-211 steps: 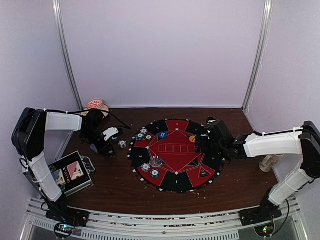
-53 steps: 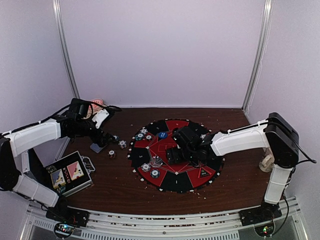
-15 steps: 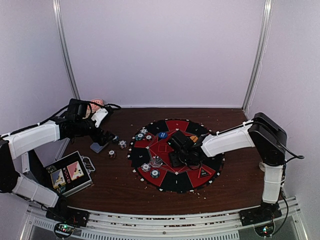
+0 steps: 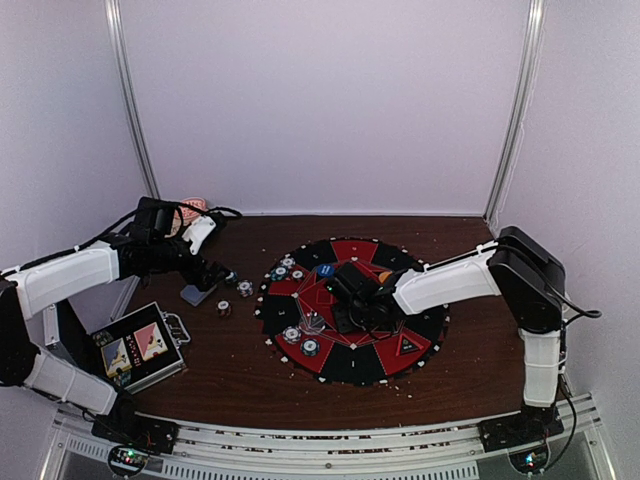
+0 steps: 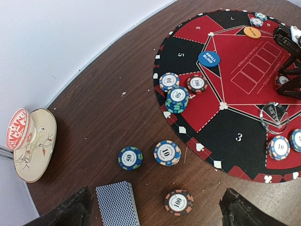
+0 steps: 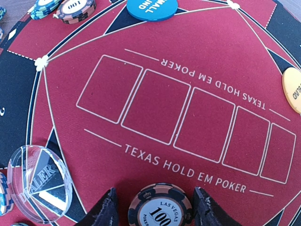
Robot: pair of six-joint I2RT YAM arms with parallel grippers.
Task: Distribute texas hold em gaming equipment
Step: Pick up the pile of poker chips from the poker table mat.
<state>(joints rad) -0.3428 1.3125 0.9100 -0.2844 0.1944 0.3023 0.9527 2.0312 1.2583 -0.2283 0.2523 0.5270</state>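
Observation:
My right gripper (image 6: 155, 207) hangs low over the red middle of the round poker mat (image 6: 197, 61). Its jaws stand on either side of a black-and-orange 100 chip (image 6: 162, 207) lying on the mat, with a thin gap on each side. My left gripper (image 5: 157, 209) is wide open above the wooden table, left of the mat. Below it lie a blue 50 chip (image 5: 130, 157), a blue-and-cream 10 chip (image 5: 167, 152), another 100 chip (image 5: 179, 202) and the blue-backed card deck (image 5: 117, 205). The blue button (image 5: 209, 58) and the orange button (image 5: 252, 32) sit on the mat.
A clear dealer puck (image 6: 40, 183) lies on the mat left of my right gripper. Chip stacks (image 5: 177, 96) stand on the mat's left seats. The red-and-white bowl (image 5: 30, 143) lies at the back left, and the open metal case (image 4: 135, 345) sits at the front left.
My right gripper has slid left over the mat's centre and its jaws have narrowed around the 100 chip. The left arm has held still over the last two seconds.

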